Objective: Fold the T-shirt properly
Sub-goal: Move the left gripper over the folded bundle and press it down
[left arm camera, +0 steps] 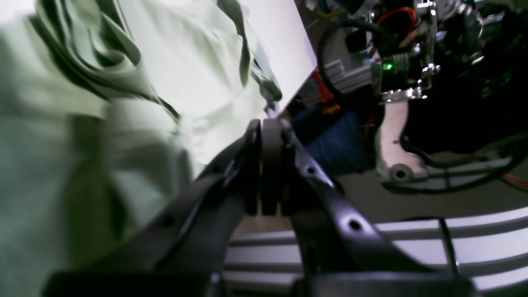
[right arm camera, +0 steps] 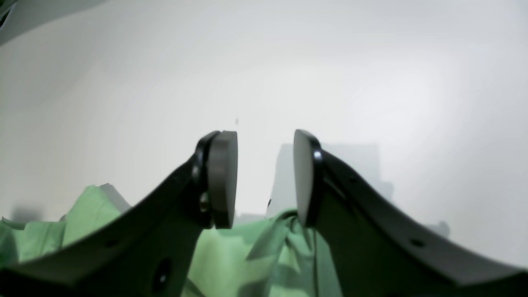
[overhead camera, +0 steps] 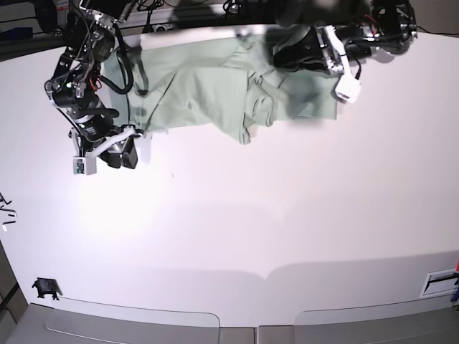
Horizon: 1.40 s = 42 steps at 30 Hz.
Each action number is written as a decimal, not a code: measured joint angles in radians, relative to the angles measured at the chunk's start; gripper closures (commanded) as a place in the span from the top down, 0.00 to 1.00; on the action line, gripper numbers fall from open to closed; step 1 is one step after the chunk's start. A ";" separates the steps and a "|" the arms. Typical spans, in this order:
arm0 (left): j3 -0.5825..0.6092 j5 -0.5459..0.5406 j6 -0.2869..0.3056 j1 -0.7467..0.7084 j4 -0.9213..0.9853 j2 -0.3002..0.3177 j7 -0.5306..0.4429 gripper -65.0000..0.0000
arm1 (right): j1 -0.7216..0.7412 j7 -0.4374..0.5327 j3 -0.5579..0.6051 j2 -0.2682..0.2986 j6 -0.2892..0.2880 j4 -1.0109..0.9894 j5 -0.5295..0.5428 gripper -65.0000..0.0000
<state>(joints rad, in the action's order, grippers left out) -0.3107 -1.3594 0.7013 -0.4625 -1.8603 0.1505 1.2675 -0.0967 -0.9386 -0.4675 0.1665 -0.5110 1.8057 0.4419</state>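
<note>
Crumpled T-shirt (overhead camera: pixel 215 86) lay at table's (overhead camera: pixel 287 215) 12 o'clock edge. Left gripper (left arm camera: pixel 266 165) pinched closed, empty; right gripper (right arm camera: pixel 264 177) gaped, empty.

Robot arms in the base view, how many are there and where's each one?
2. The right arm's tool is at the view's left, beside the T-shirt; the left arm's tool reaches over its top right part, blurred.

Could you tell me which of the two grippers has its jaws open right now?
The right gripper: its pads stand apart with nothing between them, whereas the left gripper is pressed shut.
</note>
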 measured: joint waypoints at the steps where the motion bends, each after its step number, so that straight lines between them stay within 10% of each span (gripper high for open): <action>1: -0.003 0.146 -0.005 0.003 -0.006 -0.002 -0.100 0.00 | 0.000 0.000 0.000 -0.001 0.000 0.000 0.000 0.32; 4: -0.001 0.575 -0.011 0.011 0.004 -0.007 -0.340 0.00 | 0.000 0.000 -0.001 0.000 0.001 0.000 0.000 0.32; 8: 0.000 0.829 -0.016 0.006 0.037 -0.023 -0.468 0.00 | 0.000 0.000 0.000 0.000 0.000 0.000 0.000 0.32; 20: 0.307 0.971 -0.021 0.006 0.038 -0.020 -0.502 0.00 | 0.000 0.006 0.000 0.000 0.000 0.000 0.000 0.32; 30: 0.341 0.634 -0.013 0.006 -0.073 -0.020 -0.276 0.00 | 0.000 0.003 0.000 0.000 0.000 0.000 -0.001 0.32; 38: 0.253 1.009 -0.098 0.014 -0.087 -0.020 -0.586 0.00 | 0.000 0.004 0.000 0.000 0.000 0.000 0.000 0.32; 42: 0.255 1.020 -0.140 0.063 0.028 -0.021 -0.618 0.00 | 0.000 0.007 0.000 0.000 0.000 0.000 0.001 0.32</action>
<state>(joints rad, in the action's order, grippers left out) -0.0555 -0.3393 0.5613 -0.4000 -1.8324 0.1299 0.6498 -0.0967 -0.9318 -0.4675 0.1665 -0.5110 1.8057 0.4431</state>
